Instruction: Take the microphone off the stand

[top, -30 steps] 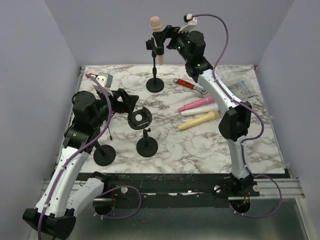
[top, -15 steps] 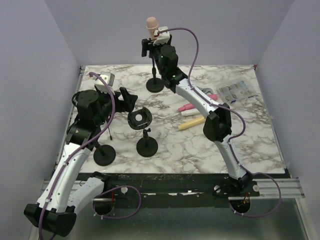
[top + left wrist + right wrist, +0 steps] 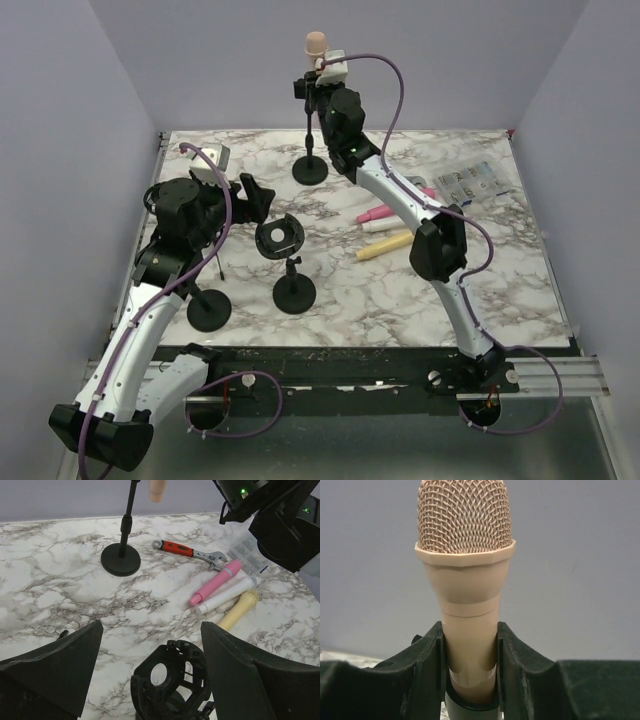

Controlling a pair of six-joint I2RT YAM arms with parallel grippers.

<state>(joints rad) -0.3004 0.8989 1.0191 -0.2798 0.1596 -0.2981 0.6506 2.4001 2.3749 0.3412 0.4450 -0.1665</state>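
The marble table [image 3: 400, 290] carries three black stands. The right arm [image 3: 400, 200] reaches to the far one, while the left arm [image 3: 150, 300] hangs over the near-left part. The far stand [image 3: 311, 168] rises from a round base by the back edge, left of centre.

The microphone [image 3: 467, 570] sits in the clip at its top, long axis upright and mesh head uppermost. The right gripper [image 3: 469, 650] is clamped on the microphone's handle, one finger pressed to each side just below the head. The left gripper [image 3: 150, 630] has its jaws apart and holds nothing. It hovers above an empty clip [image 3: 170, 685], well away from the microphone.

The right arm is therefore the one in place. Because the handle stands vertical in the clip, freeing it looks like a straight pull upward along that axis.
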